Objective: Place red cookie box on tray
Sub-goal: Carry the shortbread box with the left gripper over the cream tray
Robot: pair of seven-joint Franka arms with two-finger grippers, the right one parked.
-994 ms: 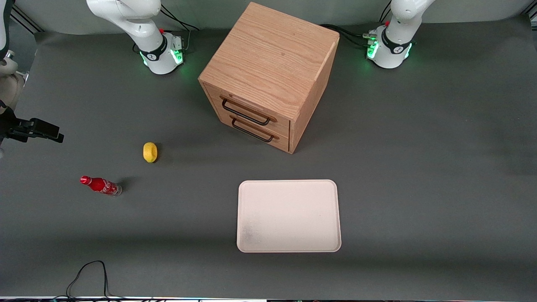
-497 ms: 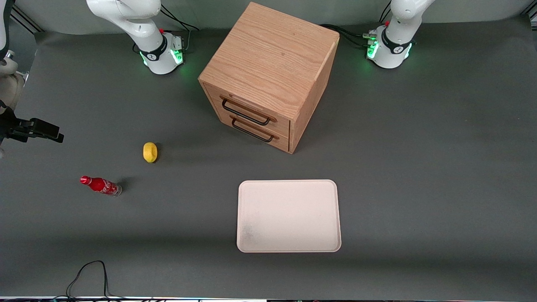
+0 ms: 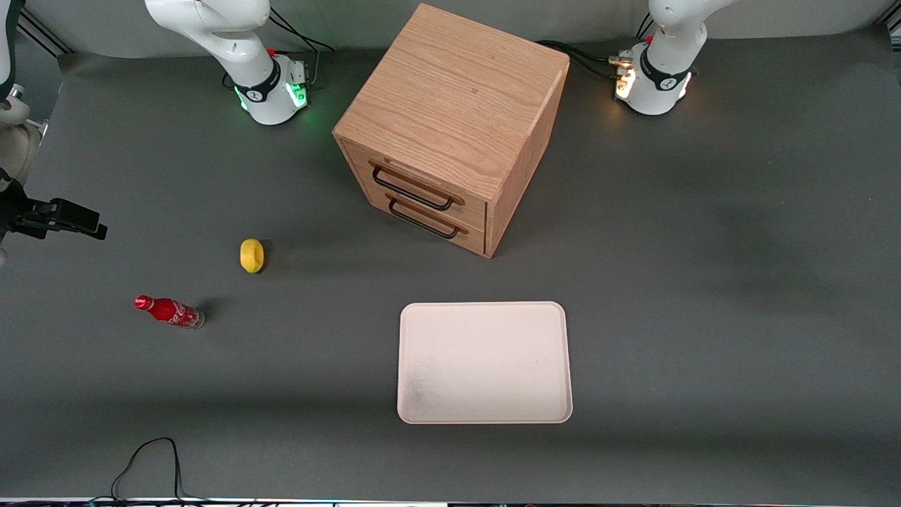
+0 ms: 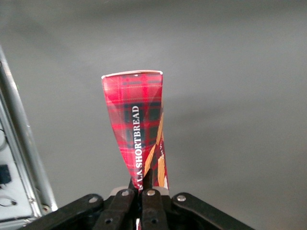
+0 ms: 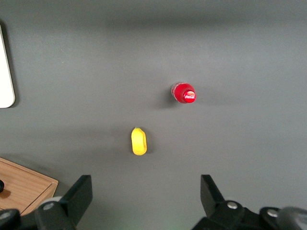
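In the left wrist view my gripper (image 4: 142,179) is shut on the red cookie box (image 4: 136,120), a slim tartan carton lettered SHORTBREAD. The carton sticks out from between the fingers, high over the grey table. Neither the gripper nor the carton shows in the front view; only the working arm's base (image 3: 654,77) is there. The cream-white tray (image 3: 484,417) lies flat and bare on the table, nearer to the front camera than the wooden cabinet.
A wooden two-drawer cabinet (image 3: 450,127) stands mid-table with both drawers shut. A yellow lemon (image 3: 251,255) and a small red soda bottle (image 3: 169,311) lie toward the parked arm's end. A black cable (image 3: 148,458) loops at the table's front edge.
The light on the working arm's base has turned from green to amber. Nothing on the table has moved.
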